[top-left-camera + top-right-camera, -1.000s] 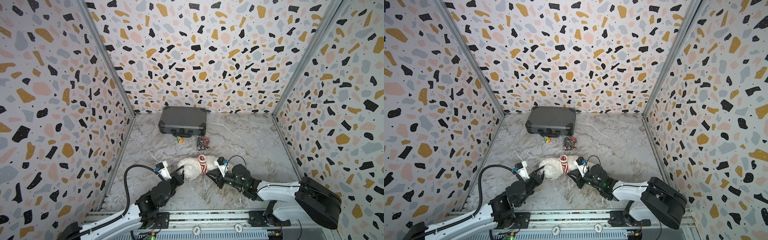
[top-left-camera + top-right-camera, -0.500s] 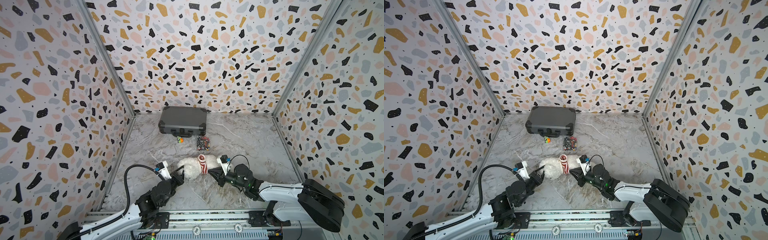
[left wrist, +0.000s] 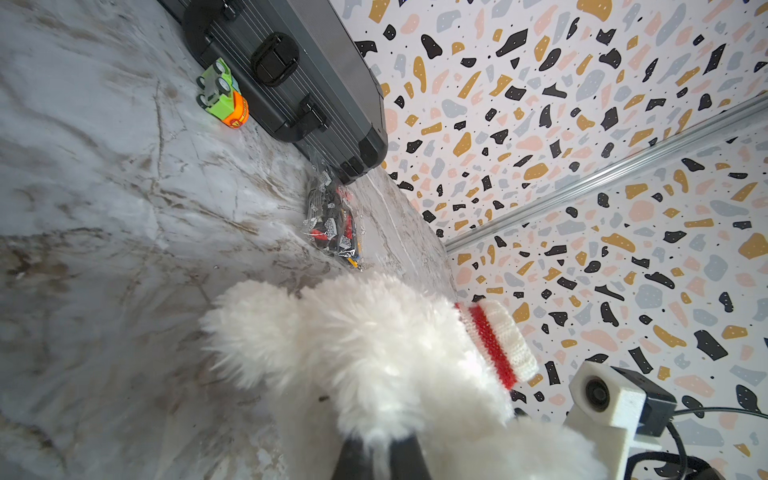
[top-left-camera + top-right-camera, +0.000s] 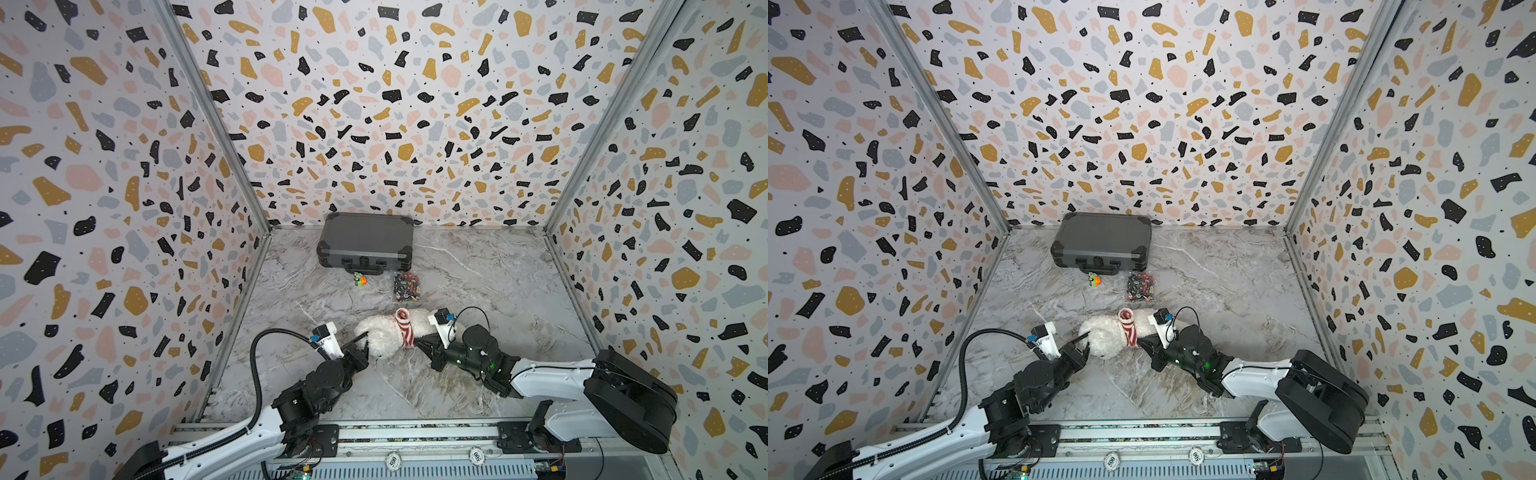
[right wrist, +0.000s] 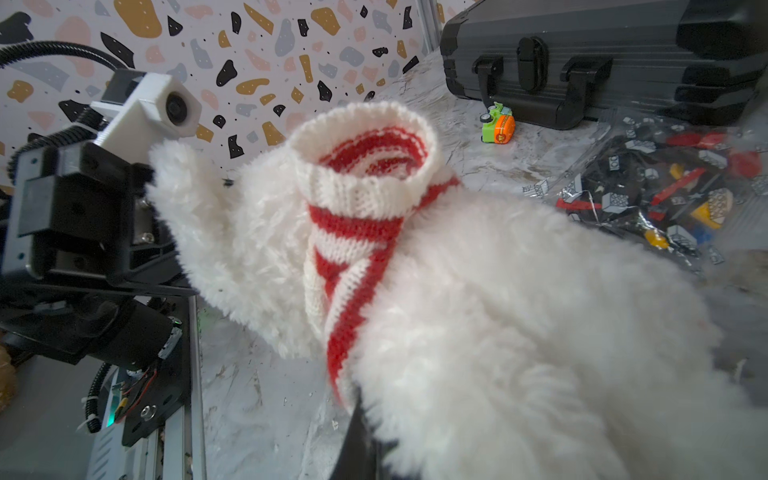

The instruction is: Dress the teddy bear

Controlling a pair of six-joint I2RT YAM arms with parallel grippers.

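The teddy bear [image 4: 384, 336] [image 4: 1105, 338], white and fluffy, lies across the marble floor near the front in both top views. A red-and-white striped knit garment [image 4: 404, 330] [image 4: 1128, 328] [image 5: 357, 216] rings its middle, with the ribbed opening standing up. At the bear's left end, my left gripper [image 4: 365, 344] [image 3: 380, 455] is shut on a tuft of its fur [image 3: 374, 374]. My right gripper [image 4: 417, 344] [image 5: 365, 440] sits on the bear's near side, shut at the garment's lower red edge. Fur spills over the tips and hides the pinch itself.
A closed grey case [image 4: 365, 243] [image 4: 1102, 241] lies against the back wall. In front of it are a small green-and-orange toy car [image 4: 359, 279] [image 5: 498, 126] and a clear bag of small bricks [image 4: 407, 286] [image 3: 334, 224]. Patterned walls enclose three sides.
My right gripper has slid a little along the bear towards the striped garment, and its jaws have closed at the garment's edge. The left gripper has kept its hold and place.
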